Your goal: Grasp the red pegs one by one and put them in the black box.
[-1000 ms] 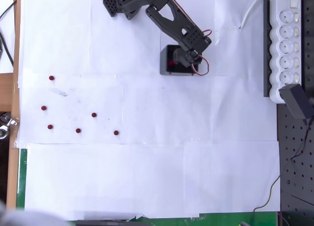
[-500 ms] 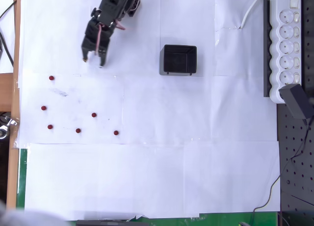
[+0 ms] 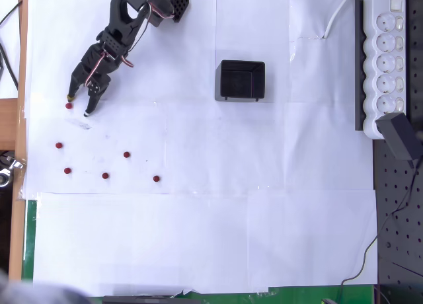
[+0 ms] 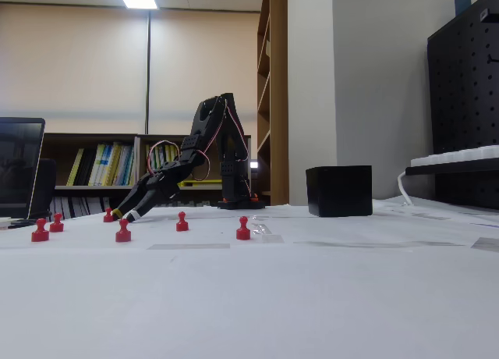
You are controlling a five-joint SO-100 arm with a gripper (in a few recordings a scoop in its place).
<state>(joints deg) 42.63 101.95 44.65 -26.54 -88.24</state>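
Several small red pegs lie on the white paper at the left of the overhead view, such as one (image 3: pixel 126 154) mid-group and one (image 3: pixel 156 178) nearest the centre. The topmost peg (image 3: pixel 69 106) sits right by the fingertips of my gripper (image 3: pixel 78 104), which is open and reaches down-left towards it. In the fixed view the gripper (image 4: pixel 121 215) is low over the table next to that peg (image 4: pixel 108 215), with other pegs (image 4: pixel 182 222) standing nearer. The black box (image 3: pixel 242 80) (image 4: pixel 338 190) stands apart to the right; I cannot see inside it.
A white power strip (image 3: pixel 390 59) runs along the right edge, with a black adapter (image 3: pixel 400 135) below it. The arm's base (image 3: pixel 162 0) is at the top. A wooden edge (image 3: pixel 20 119) borders the paper on the left.
The gripper has left the black box, swung left across the top of the table and come down at the topmost peg. The pegs on the paper have not moved.
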